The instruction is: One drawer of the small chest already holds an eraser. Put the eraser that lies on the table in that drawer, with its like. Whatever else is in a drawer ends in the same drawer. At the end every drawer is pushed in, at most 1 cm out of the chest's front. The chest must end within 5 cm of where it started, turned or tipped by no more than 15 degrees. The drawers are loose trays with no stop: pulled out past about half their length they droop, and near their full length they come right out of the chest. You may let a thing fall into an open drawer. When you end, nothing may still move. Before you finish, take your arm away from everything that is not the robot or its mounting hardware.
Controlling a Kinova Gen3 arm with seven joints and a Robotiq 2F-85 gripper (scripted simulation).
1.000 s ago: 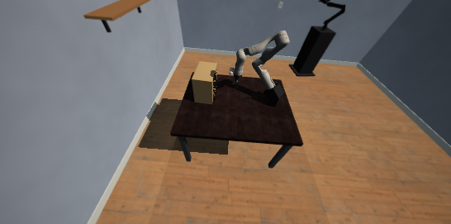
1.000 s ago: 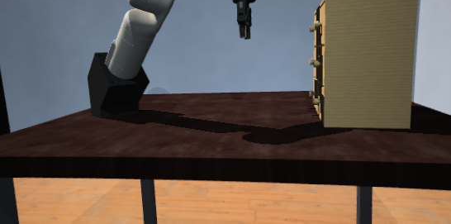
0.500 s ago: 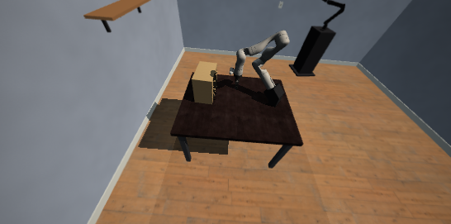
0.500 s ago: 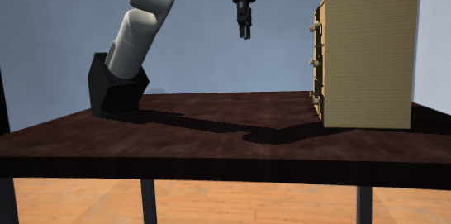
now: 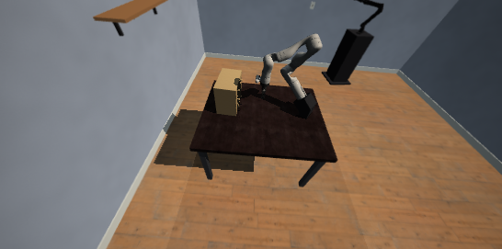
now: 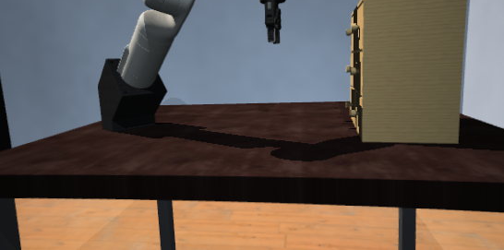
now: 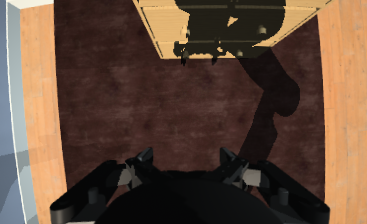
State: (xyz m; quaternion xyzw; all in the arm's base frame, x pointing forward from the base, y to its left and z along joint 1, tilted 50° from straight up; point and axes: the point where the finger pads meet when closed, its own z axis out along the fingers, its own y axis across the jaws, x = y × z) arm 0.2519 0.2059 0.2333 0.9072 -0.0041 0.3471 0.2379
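The small tan chest stands near the table's far left corner; it also shows in the exterior view. The drawer knobs face the arm, and the drawer fronts look close to flush. In the wrist view the chest lies at the top edge, partly under the arm's shadow. My gripper hangs high above the table, well in front of the chest, pointing down. Its fingers are wide open with nothing between them. I see no eraser on the table in any view.
The arm's black base sits at the table's right side. A black pedestal stands on the floor behind the table. A wooden shelf hangs on the left wall. The table edge runs close to the chest's left side.
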